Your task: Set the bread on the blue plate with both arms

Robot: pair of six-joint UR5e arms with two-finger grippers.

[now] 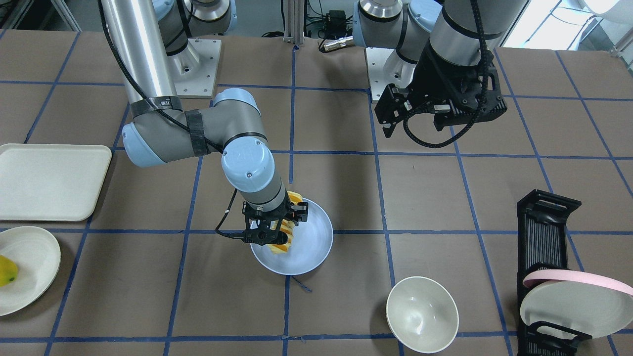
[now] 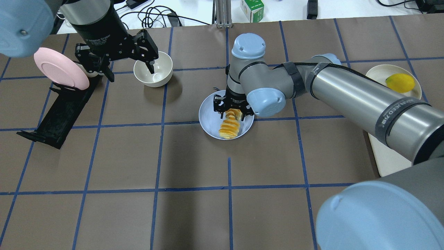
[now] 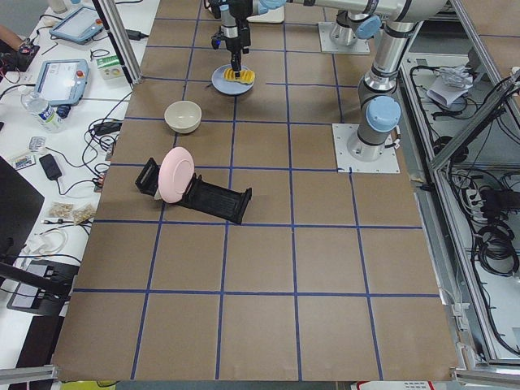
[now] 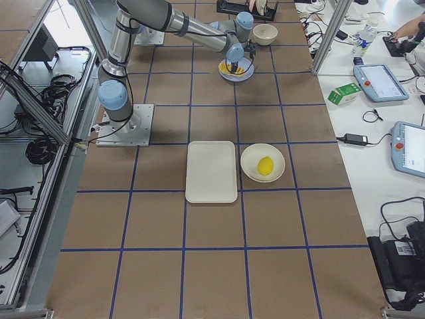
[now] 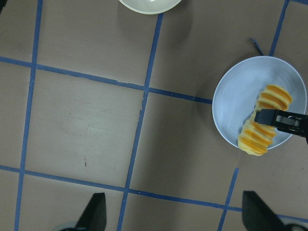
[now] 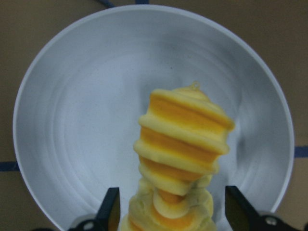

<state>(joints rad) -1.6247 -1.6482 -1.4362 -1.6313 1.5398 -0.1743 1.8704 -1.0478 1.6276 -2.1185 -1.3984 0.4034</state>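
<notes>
Bread (image 2: pixel 229 127) on blue plate (image 2: pixel 210 119), end hidden under spread right gripper (image 2: pixel 231 113); left gripper (image 2: pixel 131 74) likewise spread

The right hand (image 2: pixel 232 114) and bread (image 2: pixel 229 129) crowd the blue plate (image 2: pixel 208 117); white bowl (image 2: pixel 161 78) stands well apart

Right arm (image 2: pixel 347 93) stretched low to the middle of the worktop (image 2: pixel 194 163), wrist vertical, right gripper (image 2: pixel 231 113) pointing straight down, jaws apart. Left arm (image 1: pixel 460 34) raised, left gripper (image 2: pixel 128 69) high over the worktop's left half, fingers spread wide.
</notes>
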